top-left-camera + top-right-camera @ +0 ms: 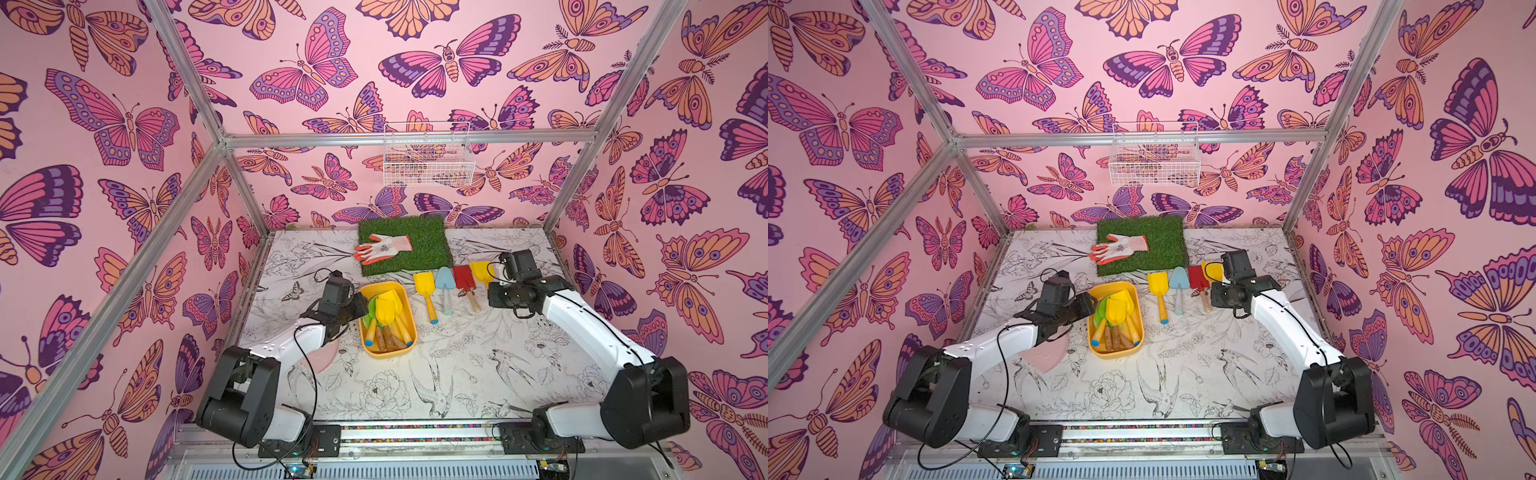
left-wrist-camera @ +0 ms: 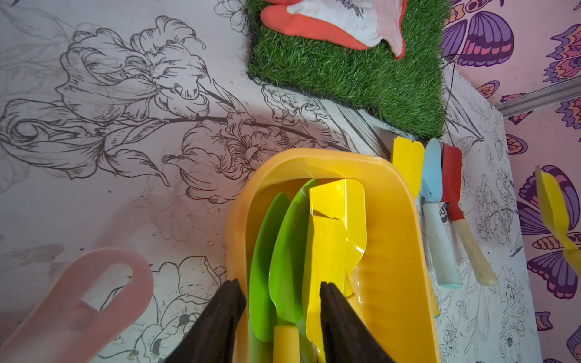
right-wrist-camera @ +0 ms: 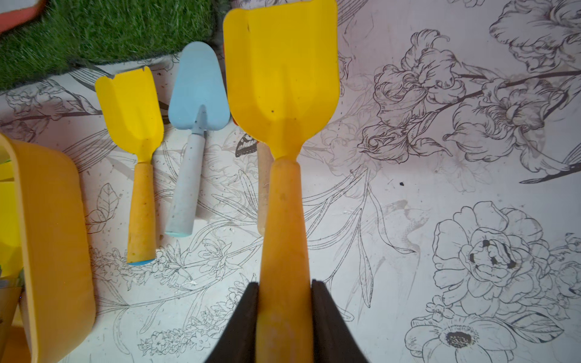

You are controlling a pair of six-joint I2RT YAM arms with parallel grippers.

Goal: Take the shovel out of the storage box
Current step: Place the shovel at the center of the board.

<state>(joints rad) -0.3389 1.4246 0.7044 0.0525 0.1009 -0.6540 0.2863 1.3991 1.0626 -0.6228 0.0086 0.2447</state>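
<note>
The yellow storage box (image 1: 405, 353) (image 1: 1136, 349) lies mid-table with several shovels in it, green (image 2: 283, 251) and yellow (image 2: 339, 220) blades on top. My left gripper (image 2: 281, 284) (image 1: 360, 307) straddles the box's left wall: one finger outside, one inside against a yellow blade, with the wall and green blades packed between them. My right gripper (image 3: 284, 286) (image 1: 496, 286) is shut on the orange handle of a yellow shovel (image 3: 283, 78) (image 1: 481, 270). That shovel hangs above the table, right of the box.
Yellow (image 1: 424, 286), blue (image 1: 444, 282) and red (image 1: 463, 278) shovels lie in a row right of the box. Behind them a glove (image 1: 382, 247) rests on a grass mat (image 1: 428, 249). A pink lid (image 2: 63, 308) lies under the left arm. A white wire basket (image 1: 428, 158) hangs on the back wall.
</note>
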